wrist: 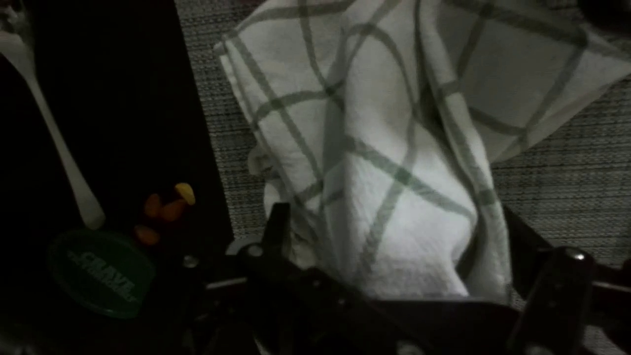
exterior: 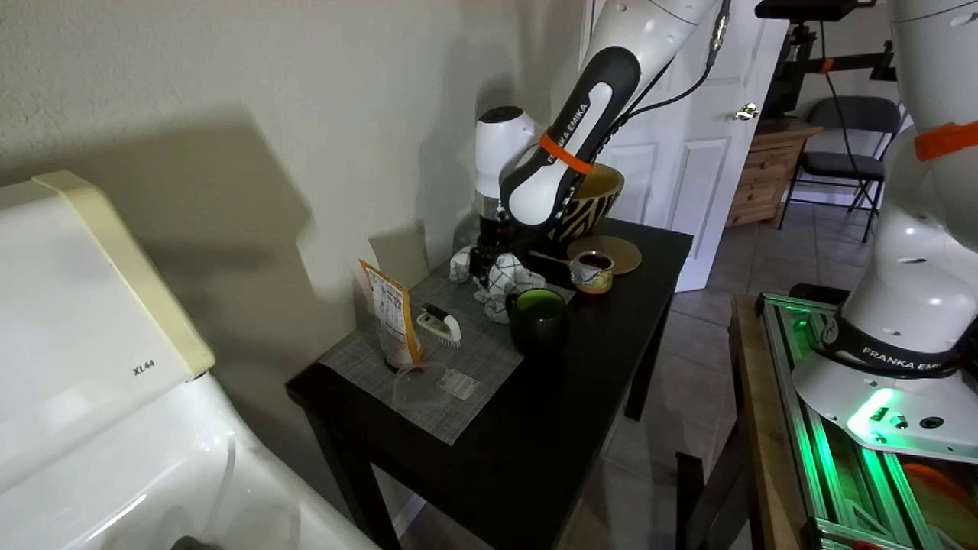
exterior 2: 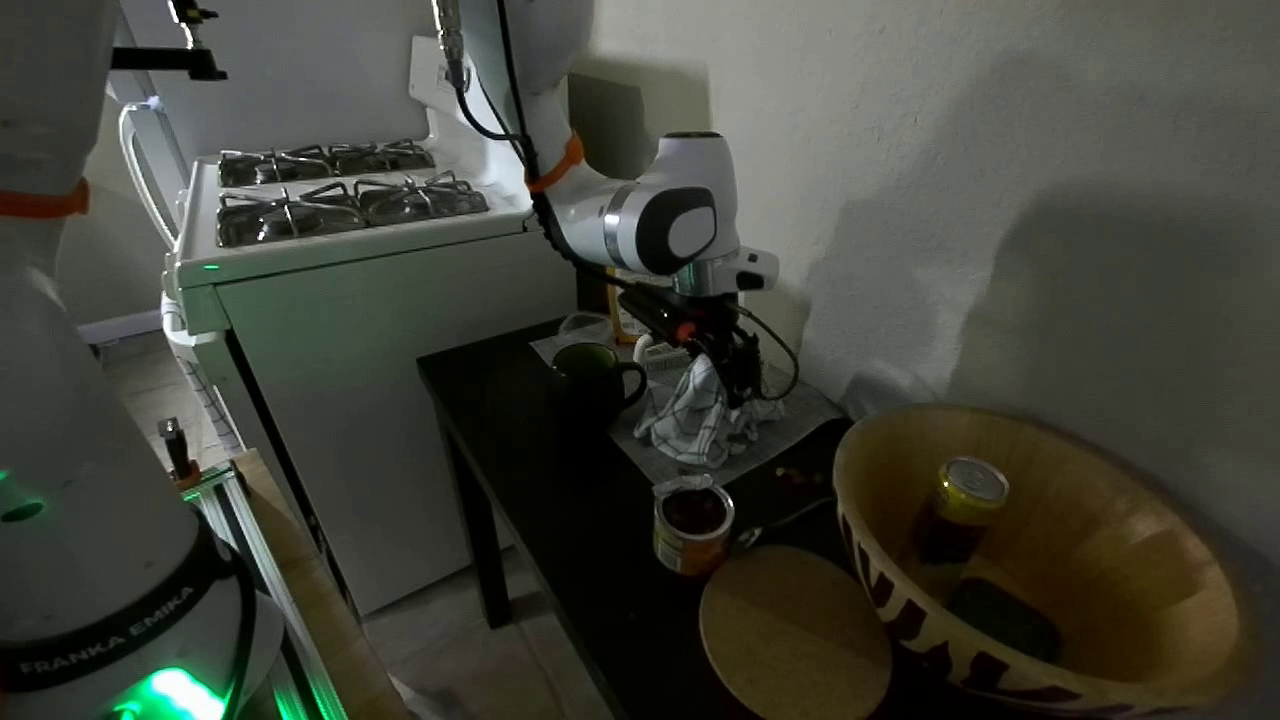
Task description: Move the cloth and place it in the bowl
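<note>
— Where is the cloth [exterior 2: 690,420] found?
— It is seen crumpled on the grey placemat [wrist: 581,192], near the dark mug [exterior 2: 583,388], in both exterior views; the patterned bowl [exterior 2: 1120,560], in which a can [exterior 2: 966,500] is held, is set apart from it.
— And how is the gripper [wrist: 395,217] set?
— In the wrist view its fingers are spread wide, with cloth bunched between them; whether any is pinched cannot be told.

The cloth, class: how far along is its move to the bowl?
Done: the gripper is down at the cloth. In hand: cannot be told; the jaws stand apart with cloth between them. Left: any closing still needed, lifting and placing; the cloth rests on the placemat, outside the bowl.
</note>
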Controlling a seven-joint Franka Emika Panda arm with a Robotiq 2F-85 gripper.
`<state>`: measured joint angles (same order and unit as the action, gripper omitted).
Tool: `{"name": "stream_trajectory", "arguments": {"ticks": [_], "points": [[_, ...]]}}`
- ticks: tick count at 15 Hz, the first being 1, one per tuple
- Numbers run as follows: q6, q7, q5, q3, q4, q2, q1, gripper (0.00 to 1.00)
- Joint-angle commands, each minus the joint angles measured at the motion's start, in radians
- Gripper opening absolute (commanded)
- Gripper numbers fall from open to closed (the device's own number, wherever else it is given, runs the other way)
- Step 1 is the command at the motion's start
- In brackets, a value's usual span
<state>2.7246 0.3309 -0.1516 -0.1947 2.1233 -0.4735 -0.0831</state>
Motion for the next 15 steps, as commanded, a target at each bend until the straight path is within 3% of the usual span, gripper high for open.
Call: {"name": "stream_trajectory", "arguments": {"ticks": [1, 2, 3, 4, 7, 13, 15], "points": [[0.018, 0.058, -0.020, -0.029, -0.039, -0.085, -0.046, 0.96], [0.018, 0.056, -0.010, -0.022, -0.048, -0.105, -0.049, 0.89], [0.021, 0.063, -0.009, -0.024, -0.055, -0.120, -0.057, 0.72], [0.020, 0.069, -0.010, -0.028, -0.064, -0.134, -0.066, 0.70], [0.010, 0.084, -0.010, -0.045, -0.078, -0.146, -0.084, 0.45], [-0.025, 0.044, -0.003, -0.065, -0.004, -0.022, -0.059, 0.02], [-0.013, -0.030, 0.024, -0.030, 0.055, 0.057, -0.003, 0.04]]}}
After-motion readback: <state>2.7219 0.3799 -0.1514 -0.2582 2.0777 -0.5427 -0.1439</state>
